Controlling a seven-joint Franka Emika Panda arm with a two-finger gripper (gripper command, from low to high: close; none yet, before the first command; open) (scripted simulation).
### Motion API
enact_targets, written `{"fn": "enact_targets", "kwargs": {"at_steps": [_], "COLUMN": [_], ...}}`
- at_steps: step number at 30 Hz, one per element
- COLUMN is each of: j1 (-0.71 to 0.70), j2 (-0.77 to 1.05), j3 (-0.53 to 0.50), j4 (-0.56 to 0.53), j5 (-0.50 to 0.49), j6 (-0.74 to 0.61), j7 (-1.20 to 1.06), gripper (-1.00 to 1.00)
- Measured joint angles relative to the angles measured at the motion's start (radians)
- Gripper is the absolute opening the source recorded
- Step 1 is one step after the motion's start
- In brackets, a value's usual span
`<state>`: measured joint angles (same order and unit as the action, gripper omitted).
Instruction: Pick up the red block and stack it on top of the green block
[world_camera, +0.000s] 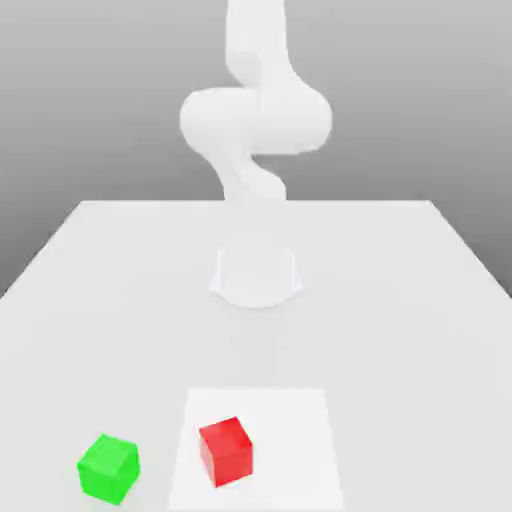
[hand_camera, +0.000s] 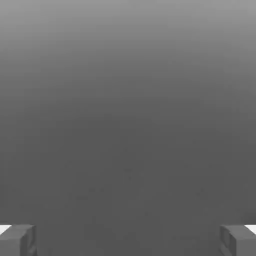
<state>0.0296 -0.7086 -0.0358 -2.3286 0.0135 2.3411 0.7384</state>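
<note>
Red cube (world_camera: 226, 452) is on the white square (world_camera: 297, 450), green cube (world_camera: 109, 469) just off it toward the exterior view's left. Hand (hand_camera: 128, 241) is empty, fingers wide apart. I'd get above red first, twist to match its angled faces, then drop straight down before squeezing.

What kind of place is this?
Probably a simulated robot test scene: a white arm on a plain table, with a red block and a green block.
</note>
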Motion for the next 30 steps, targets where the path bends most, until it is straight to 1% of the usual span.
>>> {"fn": "enact_targets", "kwargs": {"at_steps": [7, 14, 18, 23, 28, 29, 30], "j1": [0.07, 0.106, 0.105, 0.09, 0.046, 0.037, 0.037], "j2": [0.261, 0.517, 0.66, 0.833, 1.012, 1.036, 1.036], "j3": [-0.088, -0.138, -0.147, -0.151, -0.095, -0.084, -0.084], "j4": [-0.081, -0.16, -0.206, -0.257, -0.239, -0.236, -0.236], "j5": [0.048, 0.093, 0.099, 0.064, 0.129, 0.138, 0.138], "j6": [0.117, 0.23, 0.296, 0.385, 0.527, 0.547, 0.547], "j7": [-0.182, -0.359, -0.446, -0.517, -0.578, -0.585, -0.585], "gripper": [0.0, 0.0, 0.0, 0.0, 0.0, -1.0, -1.0]}}
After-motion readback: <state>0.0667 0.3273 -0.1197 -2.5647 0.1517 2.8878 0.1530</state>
